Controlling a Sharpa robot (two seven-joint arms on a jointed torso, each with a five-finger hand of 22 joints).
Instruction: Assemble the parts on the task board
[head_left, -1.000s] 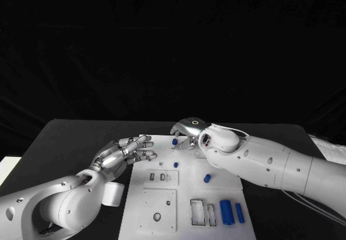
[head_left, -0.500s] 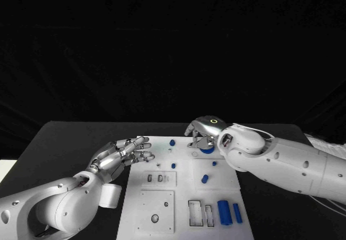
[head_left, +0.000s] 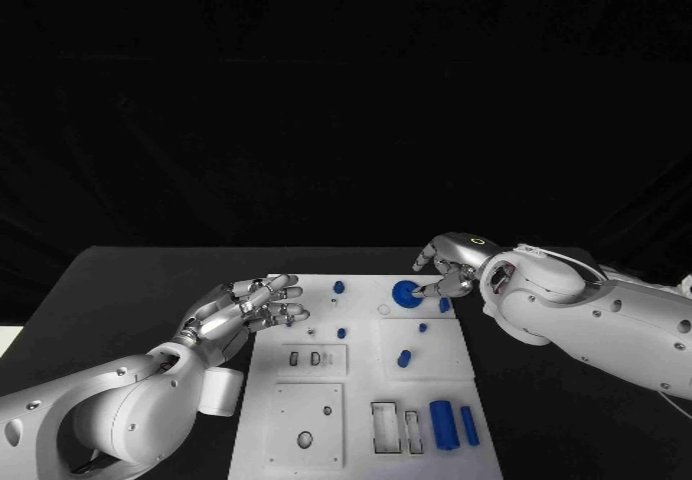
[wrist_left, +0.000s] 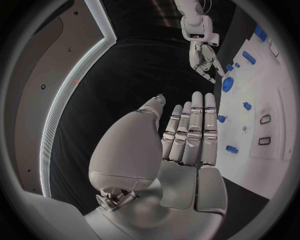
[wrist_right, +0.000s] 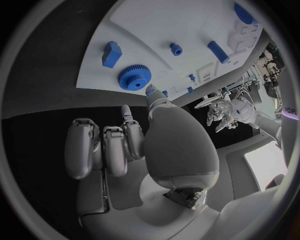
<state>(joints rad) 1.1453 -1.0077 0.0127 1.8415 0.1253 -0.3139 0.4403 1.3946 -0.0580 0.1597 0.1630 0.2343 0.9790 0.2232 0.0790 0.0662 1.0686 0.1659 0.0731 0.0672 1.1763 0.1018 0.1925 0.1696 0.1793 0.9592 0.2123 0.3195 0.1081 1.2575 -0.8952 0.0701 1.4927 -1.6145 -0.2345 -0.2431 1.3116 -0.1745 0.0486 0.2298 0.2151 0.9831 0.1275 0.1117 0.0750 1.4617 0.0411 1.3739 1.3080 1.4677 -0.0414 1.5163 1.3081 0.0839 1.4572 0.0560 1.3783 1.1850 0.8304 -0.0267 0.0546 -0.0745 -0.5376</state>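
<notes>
Assembly barely begun. Right robot hand, fingers curled, holds nothing beside the gear at the board's far edge. Left robot hand spread, empty. Pegs lie loose.

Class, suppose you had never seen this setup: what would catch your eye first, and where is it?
Probably the white task board in the middle of the black table, dotted with small blue parts. At its far end lies a blue gear, with the right hand beside it, fingertips close to its rim; actual contact is unclear. The left hand hovers off the board's left edge, fingers spread, holding nothing.
</notes>
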